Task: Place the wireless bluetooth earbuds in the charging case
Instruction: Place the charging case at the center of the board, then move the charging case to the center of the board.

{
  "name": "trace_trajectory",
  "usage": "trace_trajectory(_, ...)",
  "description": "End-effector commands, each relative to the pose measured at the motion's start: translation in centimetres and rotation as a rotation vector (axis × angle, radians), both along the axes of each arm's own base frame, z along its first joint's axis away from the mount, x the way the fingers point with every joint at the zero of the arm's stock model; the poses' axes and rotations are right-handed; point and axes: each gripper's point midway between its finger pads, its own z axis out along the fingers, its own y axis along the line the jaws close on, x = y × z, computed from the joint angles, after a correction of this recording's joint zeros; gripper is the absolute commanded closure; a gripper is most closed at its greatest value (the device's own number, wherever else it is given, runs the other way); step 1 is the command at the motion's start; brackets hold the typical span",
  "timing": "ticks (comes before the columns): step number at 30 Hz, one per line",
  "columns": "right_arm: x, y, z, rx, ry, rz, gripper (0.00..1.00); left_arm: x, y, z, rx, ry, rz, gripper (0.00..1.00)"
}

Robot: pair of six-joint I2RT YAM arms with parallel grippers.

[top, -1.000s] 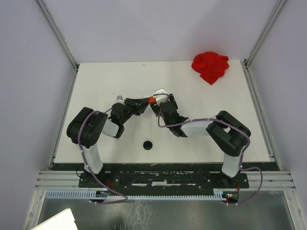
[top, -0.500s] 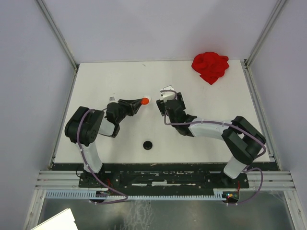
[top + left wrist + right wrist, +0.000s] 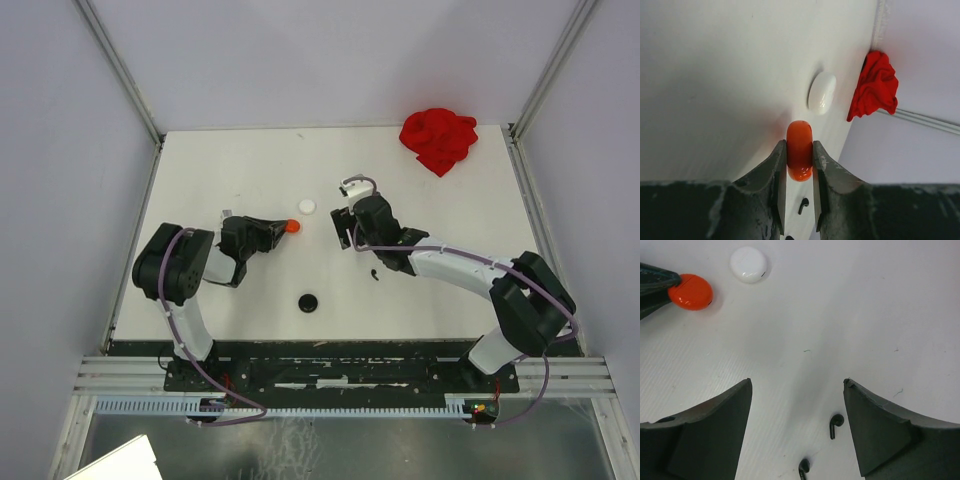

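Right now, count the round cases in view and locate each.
3. The red case is pinched in the left hand; the white case lies on the table just beyond it; the black case lies toward the near edge.

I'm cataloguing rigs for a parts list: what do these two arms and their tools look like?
The left arm and right arm have bulky black joints, white links and a purple cable running alongside. The left tool and right tool each have two dark, wedge-shaped, scuffed fingers.
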Motion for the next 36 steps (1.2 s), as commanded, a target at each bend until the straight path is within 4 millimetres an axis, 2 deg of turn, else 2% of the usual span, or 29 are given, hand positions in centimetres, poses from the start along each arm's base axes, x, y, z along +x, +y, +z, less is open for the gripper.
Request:
trace_trajectory(1, -1.4, 1.6, 1.8, 0.077, 0.036, 0.083, 0.19, 0.9, 1.3, 1.2, 0.119, -0.067, 0.018, 0.97)
trace_trajectory(4, -2.0, 2.1, 1.7, 0.09, 0.058, 0.12, 0.19, 1.1, 1.5, 1.0, 0.143, -0.06, 0.02, 0.94)
trace_trajectory(10, -4.2, 4.5, 0.6, 0.126, 0.159, 0.237, 0.19, 1.3, 1.5, 0.8, 0.167, -0.052, 0.004, 0.69)
trace_trajectory(19, -7.8, 7.8, -0.9, 0.133, 0.264, 0.403, 0.19, 1.1, 2.7, 1.4, 0.298, -0.018, 0.008, 0.47)
trace_trajectory(27, -11.3, 9.7, -2.8, 0.089, 0.332, 0.507, 0.21, 0.7, 4.6, 3.4, 0.406, -0.021, 0.056, 0.43)
trace_trajectory(36, -14.2, 10.4, -5.0, 0.008, 0.357, 0.566, 0.21, -0.1, 6.5, 5.8, 0.462, -0.045, 0.115, 0.43)
